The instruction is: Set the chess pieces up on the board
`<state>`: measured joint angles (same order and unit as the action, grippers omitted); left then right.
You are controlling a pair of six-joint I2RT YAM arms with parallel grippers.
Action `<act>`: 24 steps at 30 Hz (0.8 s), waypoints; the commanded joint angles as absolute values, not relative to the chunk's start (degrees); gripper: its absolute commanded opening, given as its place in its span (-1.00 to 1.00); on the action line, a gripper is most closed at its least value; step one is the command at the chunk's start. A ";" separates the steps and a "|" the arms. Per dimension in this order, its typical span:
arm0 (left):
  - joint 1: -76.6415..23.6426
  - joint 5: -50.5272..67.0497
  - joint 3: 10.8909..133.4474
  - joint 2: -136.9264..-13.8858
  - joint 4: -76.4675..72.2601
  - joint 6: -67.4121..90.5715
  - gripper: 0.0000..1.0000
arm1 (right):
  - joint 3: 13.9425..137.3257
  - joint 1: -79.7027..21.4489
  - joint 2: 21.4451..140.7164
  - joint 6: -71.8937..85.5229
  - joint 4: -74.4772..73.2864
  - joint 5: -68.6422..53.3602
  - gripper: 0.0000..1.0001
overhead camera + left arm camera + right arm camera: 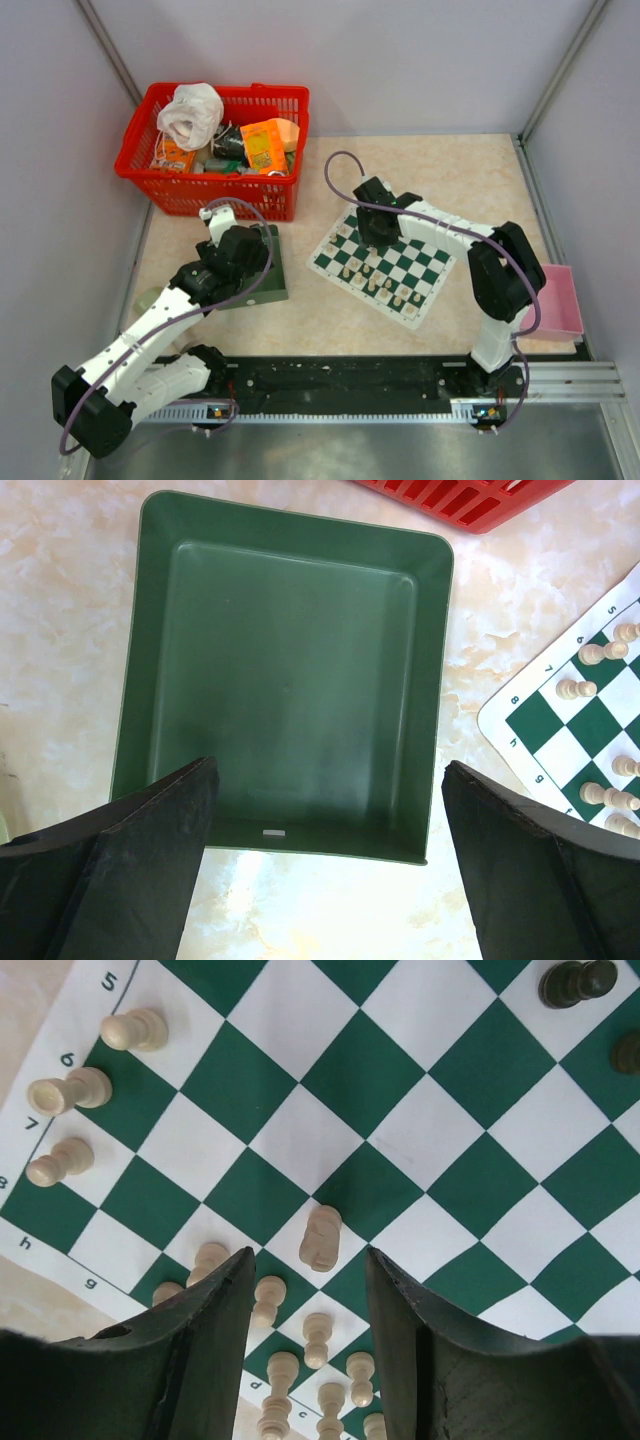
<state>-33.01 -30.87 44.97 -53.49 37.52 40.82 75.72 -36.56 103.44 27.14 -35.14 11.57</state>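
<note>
A single cream piece (pixel 320 1238) is standing on a white square of the board (pixel 400 1090), apparently upright, just beyond the fingertips of the right gripper (pixel 378 232). More cream chess pieces (pixel 68 1090) are lining the numbered edge and crowding the rows directly under the fingers, while a couple of black ones (pixel 577 982) are sitting at the far side.

The right gripper's jaws are standing apart with nothing clamped between them, so the piece looks free. To my eye the job now is grasping it cleanly. I would lower straight down with the jaws apart, because any sideways swing risks clipping this piece or tipping its close neighbours.

Well to the left, the left gripper (pixel 327 768) is hovering spread wide and empty-handed over a plain green tray (pixel 290 660) on the surface (pixel 460 170). I am seeing no pieces in the tray, so the next pick probably needs hunting elsewhere.
</note>
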 commanded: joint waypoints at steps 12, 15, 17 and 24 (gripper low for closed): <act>-32.78 -31.03 45.79 -53.35 36.04 41.04 0.98 | 74.18 -36.21 105.47 27.95 -32.96 11.86 -0.29; -32.70 -30.94 45.79 -53.44 36.04 41.04 0.97 | 74.36 -36.12 105.73 27.69 -32.96 11.60 -0.33; -32.70 -30.94 45.62 -53.35 36.12 41.13 0.97 | 74.36 -36.12 105.65 27.69 -33.05 11.60 -0.35; -32.70 -30.85 45.62 -53.44 36.04 41.22 0.97 | 74.27 -36.21 105.56 27.33 -32.96 11.60 -0.50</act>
